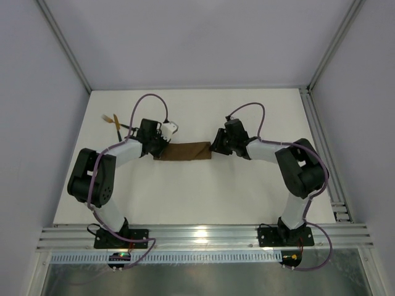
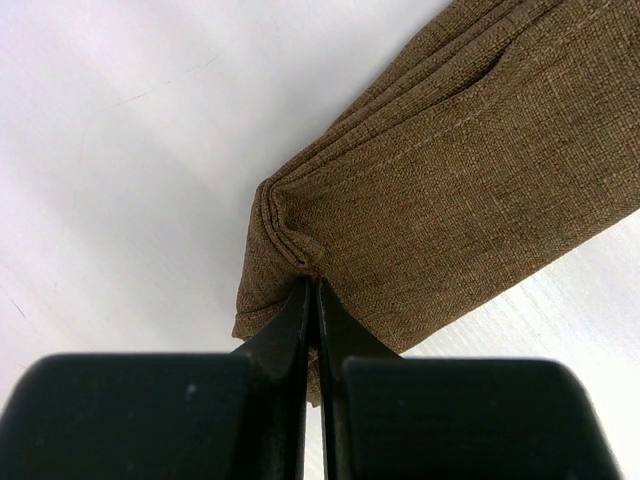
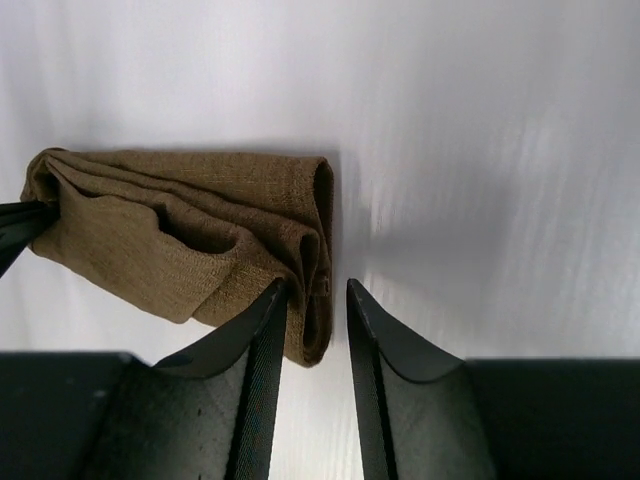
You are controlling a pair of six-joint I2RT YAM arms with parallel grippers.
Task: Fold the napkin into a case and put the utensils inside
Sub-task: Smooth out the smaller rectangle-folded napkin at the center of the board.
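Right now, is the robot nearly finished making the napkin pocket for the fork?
Not quite. Done: the napkin is already folded into a narrow flat strip. In hand: the left hand is pinching one end, and the right hand sits open at the other end. Left to do: the utensils lie apart from the cloth, not inside it yet.

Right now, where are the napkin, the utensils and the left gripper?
napkin [image 1: 184, 151]: top view, middle of the folded cloth.
utensils [image 1: 115, 121]: top view, near the gold heads.
left gripper [image 2: 312, 285]: left wrist view, closed fingertips.
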